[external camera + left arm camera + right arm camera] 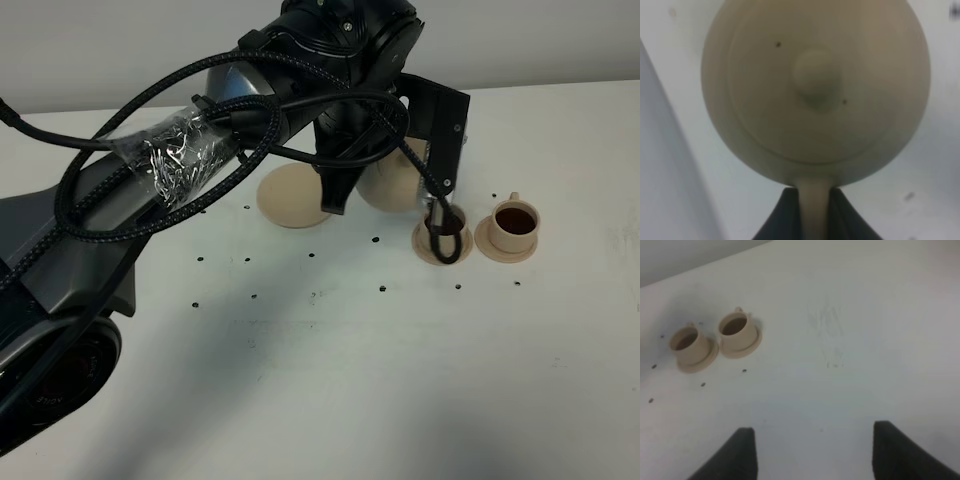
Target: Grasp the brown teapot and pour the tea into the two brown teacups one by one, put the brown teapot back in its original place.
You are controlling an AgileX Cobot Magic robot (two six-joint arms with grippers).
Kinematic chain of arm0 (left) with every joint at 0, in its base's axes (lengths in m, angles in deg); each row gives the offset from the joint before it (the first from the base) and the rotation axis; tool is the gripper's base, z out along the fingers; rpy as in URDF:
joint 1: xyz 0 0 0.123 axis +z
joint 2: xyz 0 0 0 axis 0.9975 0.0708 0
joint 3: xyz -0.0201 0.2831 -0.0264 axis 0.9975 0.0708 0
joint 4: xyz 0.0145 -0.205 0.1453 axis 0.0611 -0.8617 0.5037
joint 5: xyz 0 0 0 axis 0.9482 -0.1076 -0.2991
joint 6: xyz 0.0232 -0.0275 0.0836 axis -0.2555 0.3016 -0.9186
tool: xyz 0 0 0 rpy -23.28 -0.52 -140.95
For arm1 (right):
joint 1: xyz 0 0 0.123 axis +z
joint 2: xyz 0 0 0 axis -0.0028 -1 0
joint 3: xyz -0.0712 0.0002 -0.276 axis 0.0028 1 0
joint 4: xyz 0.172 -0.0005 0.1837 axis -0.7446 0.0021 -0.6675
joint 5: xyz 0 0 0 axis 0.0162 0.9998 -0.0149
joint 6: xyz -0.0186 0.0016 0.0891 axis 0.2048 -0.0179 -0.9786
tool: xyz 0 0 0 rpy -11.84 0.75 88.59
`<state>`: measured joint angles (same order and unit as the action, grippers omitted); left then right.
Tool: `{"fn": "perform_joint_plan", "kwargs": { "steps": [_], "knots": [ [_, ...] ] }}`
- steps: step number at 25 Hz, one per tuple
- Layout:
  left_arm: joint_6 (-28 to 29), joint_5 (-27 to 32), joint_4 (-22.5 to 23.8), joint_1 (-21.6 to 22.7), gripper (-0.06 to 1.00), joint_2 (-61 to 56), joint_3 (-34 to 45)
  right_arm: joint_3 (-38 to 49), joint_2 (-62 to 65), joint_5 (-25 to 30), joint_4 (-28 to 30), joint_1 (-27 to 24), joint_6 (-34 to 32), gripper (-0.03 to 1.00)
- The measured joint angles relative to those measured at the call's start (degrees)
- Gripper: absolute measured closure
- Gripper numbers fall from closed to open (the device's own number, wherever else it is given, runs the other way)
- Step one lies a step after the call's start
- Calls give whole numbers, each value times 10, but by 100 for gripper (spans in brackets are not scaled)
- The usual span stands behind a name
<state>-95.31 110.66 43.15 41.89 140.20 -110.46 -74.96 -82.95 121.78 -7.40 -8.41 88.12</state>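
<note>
The brown teapot [393, 182] is half hidden behind my left arm, just right of the wide tan saucer [292, 195], its original place, which lies bare. My left gripper [343, 196] is shut on the teapot's loop handle [815, 210]; the left wrist view looks down on the round lid and its knob [812, 75]. The two brown teacups stand on their small saucers at the right: one [443, 236] is partly covered by a cable loop, the other [515, 224] holds dark tea. My right gripper [812, 455] is open over bare table, well away from both cups [687, 344] [737, 331].
A black braided cable [437, 215] hangs from the left arm down over the nearer cup. The left arm's body [60, 260] fills the left of the exterior view. The white table [400, 380] carries small dark marks.
</note>
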Motion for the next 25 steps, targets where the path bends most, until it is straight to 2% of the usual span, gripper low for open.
{"fn": "perform_joint_plan", "kwargs": {
  "steps": [4,9,17,25],
  "knots": [
    [128,0,-73,10,83,0,0,0,0,0,0,0,0,48],
    [231,0,-149,21,83,-1,7,0,0,0,0,0,0,48],
    [274,0,-172,21,83,-9,102,0,0,0,0,0,0,48],
    [280,-13,-188,21,83,-10,174,0,0,0,0,0,0,48]
  ]
}}
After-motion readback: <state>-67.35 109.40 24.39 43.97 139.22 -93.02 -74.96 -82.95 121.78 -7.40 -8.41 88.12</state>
